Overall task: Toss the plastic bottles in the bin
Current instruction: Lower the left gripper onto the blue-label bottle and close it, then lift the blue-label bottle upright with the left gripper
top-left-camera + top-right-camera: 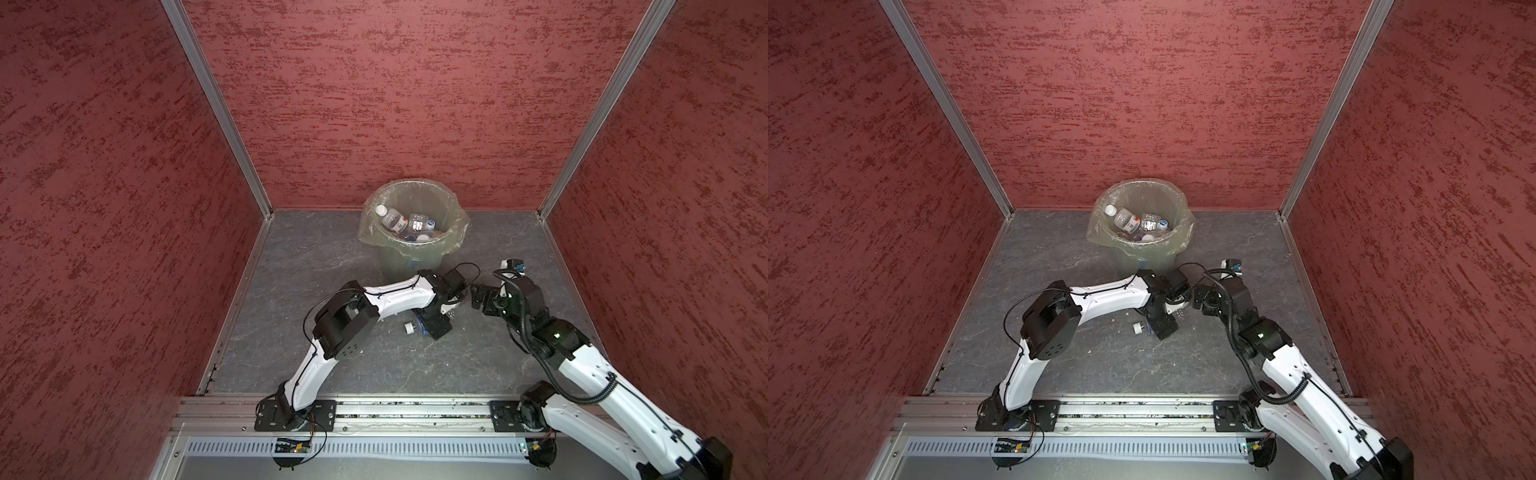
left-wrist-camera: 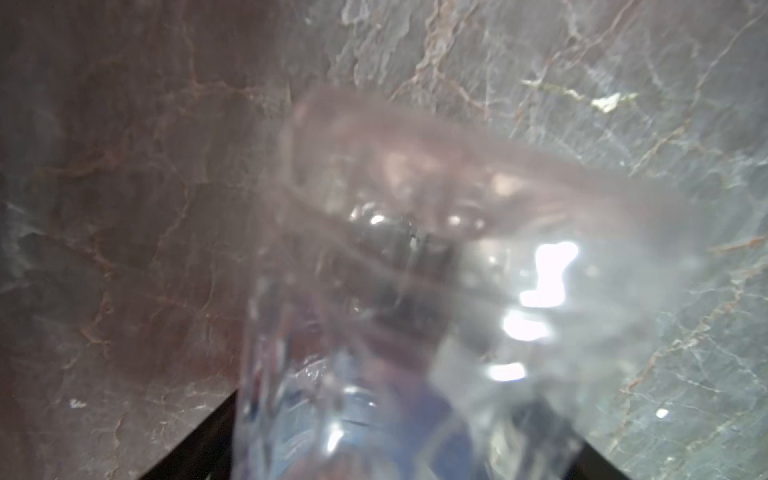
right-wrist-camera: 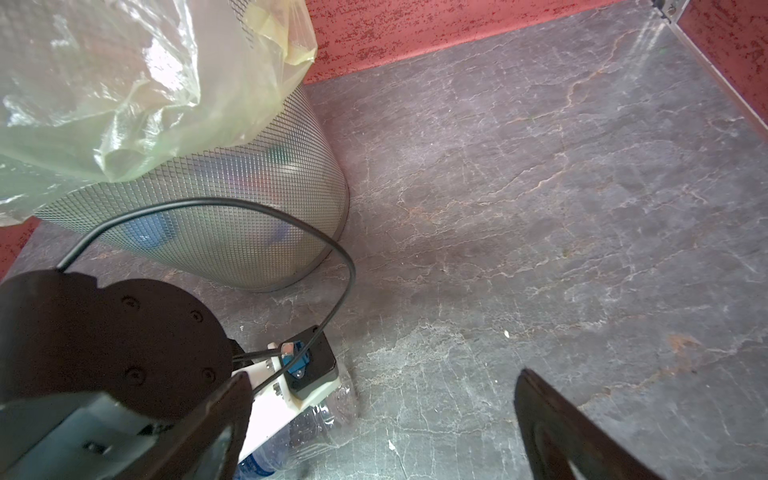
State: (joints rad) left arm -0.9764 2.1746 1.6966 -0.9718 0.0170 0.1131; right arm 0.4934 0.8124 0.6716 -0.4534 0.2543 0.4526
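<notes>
Clear bottle (blue label, white cap) lies sideways.

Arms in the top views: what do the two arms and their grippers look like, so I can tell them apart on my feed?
Both have white shell links and black joint housings on black base plates. The left arm carries thin black looping cables; the right arm a black ribbed conduit and a small green light. The left gripper and right gripper are black.

Robot test booth, 3 red textured walls, aluminium frame posts, 2 arms bolted on rail
</notes>
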